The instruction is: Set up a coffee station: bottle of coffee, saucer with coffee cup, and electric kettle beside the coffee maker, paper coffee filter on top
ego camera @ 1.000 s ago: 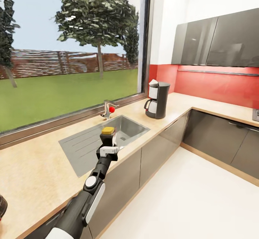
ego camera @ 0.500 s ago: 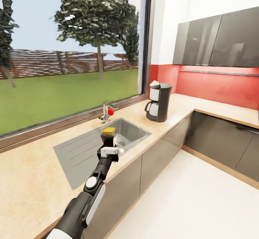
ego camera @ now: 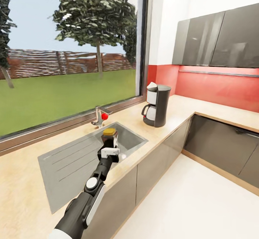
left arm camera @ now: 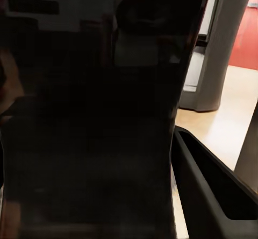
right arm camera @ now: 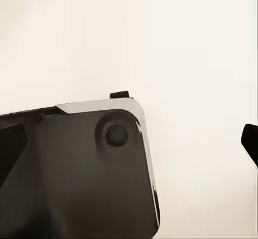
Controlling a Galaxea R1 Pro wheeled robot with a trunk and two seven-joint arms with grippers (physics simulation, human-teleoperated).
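In the head view my left gripper [ego camera: 109, 142] is shut on the bottle of coffee [ego camera: 109, 133], a dark brown jar with a yellow lid, held upright above the sink's front rim. The coffee maker [ego camera: 156, 105] stands on the kitchen countertop [ego camera: 172, 115] to the right of the sink, well beyond the jar. The left wrist view has the dark jar [left arm camera: 97, 120] close up between the fingers [left arm camera: 215, 190], with the coffee maker [left arm camera: 217, 50] behind it. In the right wrist view a dark fingertip [right arm camera: 250, 142] shows at the edge over pale floor.
A steel sink [ego camera: 72, 160] with a drainboard is set into the counter, and a faucet [ego camera: 98, 116] with a red knob sits behind it under the big window. Grey base cabinets [ego camera: 216, 145] run along the L-shaped corner, with wall cabinets [ego camera: 216, 37] above. White floor [ego camera: 187, 203] lies open to the right.
The whole head view has shifted: sink and faucet slid left and down in the picture, so the camera moved. My left gripper keeps its hold on the bottle of coffee.
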